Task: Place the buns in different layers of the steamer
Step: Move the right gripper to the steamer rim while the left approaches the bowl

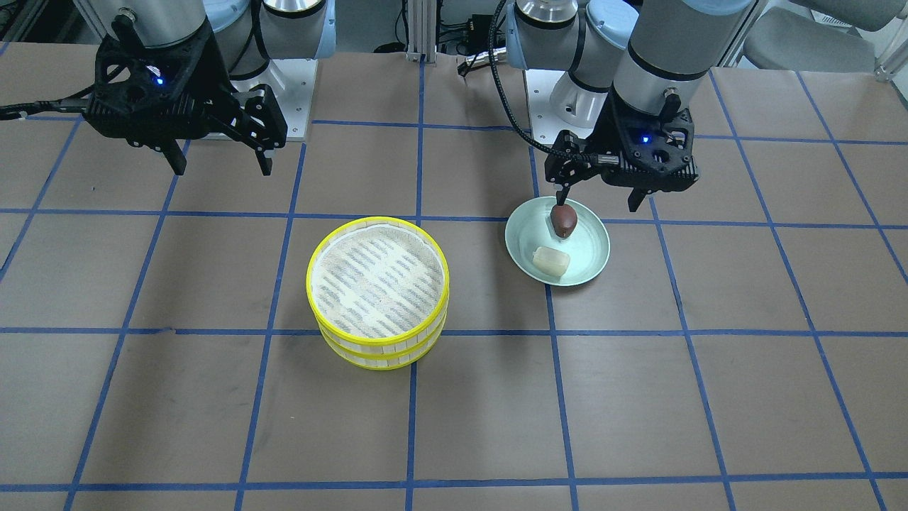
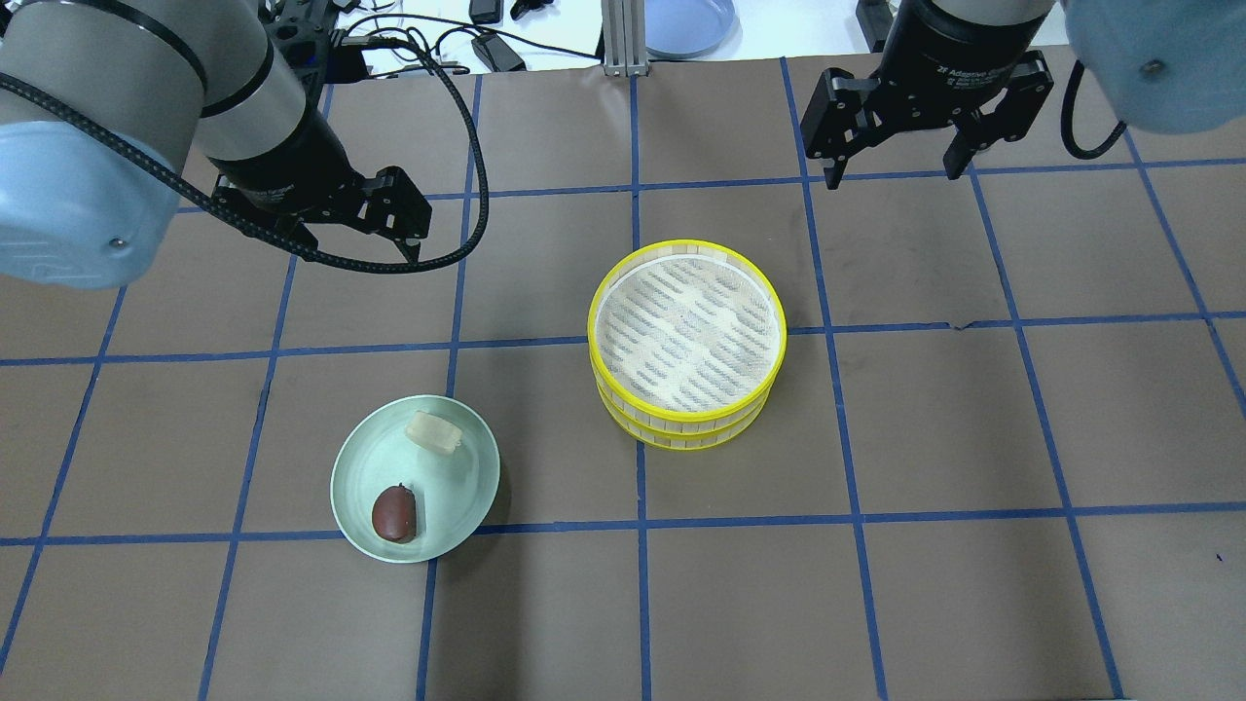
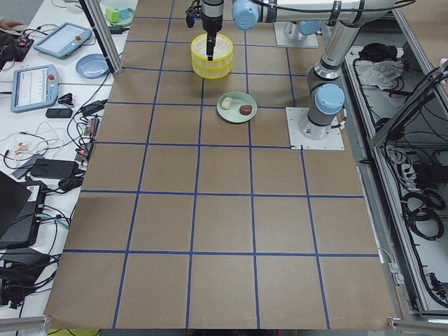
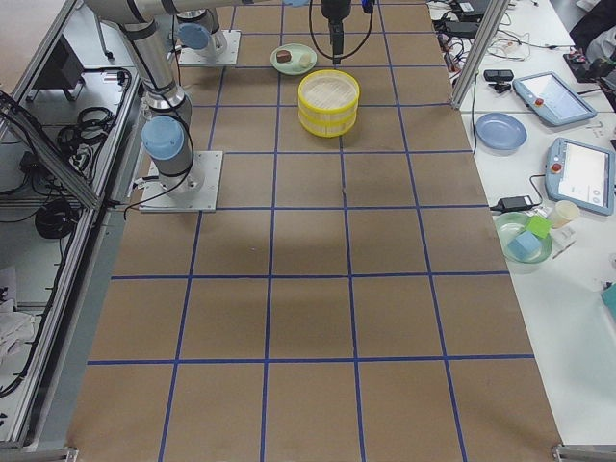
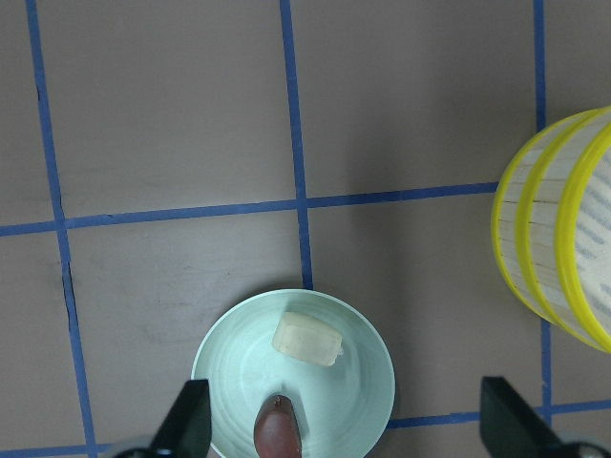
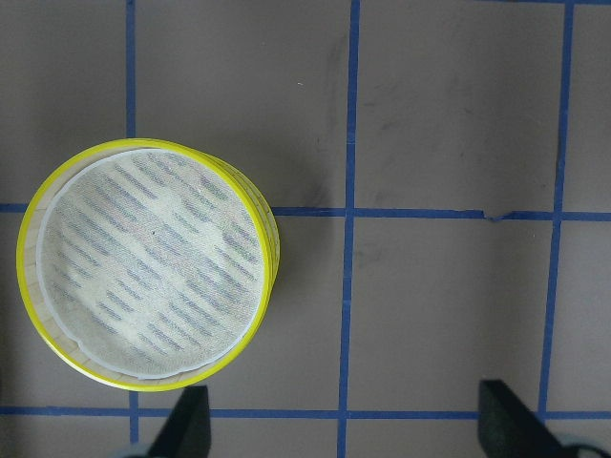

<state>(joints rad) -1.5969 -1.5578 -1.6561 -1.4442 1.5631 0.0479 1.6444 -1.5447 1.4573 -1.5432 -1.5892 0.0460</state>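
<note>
A: Where are the two buns at this moment?

B: Both lie on the pale green plate (image 2: 477, 487). The cream bun (image 2: 434, 431) is on the side of the plate farther from the robot, and the brown bun (image 2: 393, 513) is on the nearer side. They are close to each other but they do not touch.

A: And the steamer (image 1: 378, 278)?

B: It stands on the surface (image 2: 973, 428), to the robot's right of the plate and apart from it. The upper layer (image 2: 687, 331) sits on the lower layer (image 1: 379, 356), and both yellow rims are visible. The upper layer shows its pale slatted base. The inside of the lower layer is covered, so I cannot tell what is in it.

A: What about the left tool?

B: The left tool (image 1: 598, 204) hangs above the plate with its fingers wide apart. It holds nothing and touches neither bun. In its wrist view the brown bun is at the bottom edge, between the two fingers, and the cream bun is a little further ahead.

A: And the right tool?

B: The right tool (image 1: 222, 169) is also spread apart and holds nothing. It hangs raised above the surface, near the steamer and not touching it. Its wrist view has the steamer on the left side, and the blue lines (image 2: 638, 584) of the grid run between the fingers.
</note>
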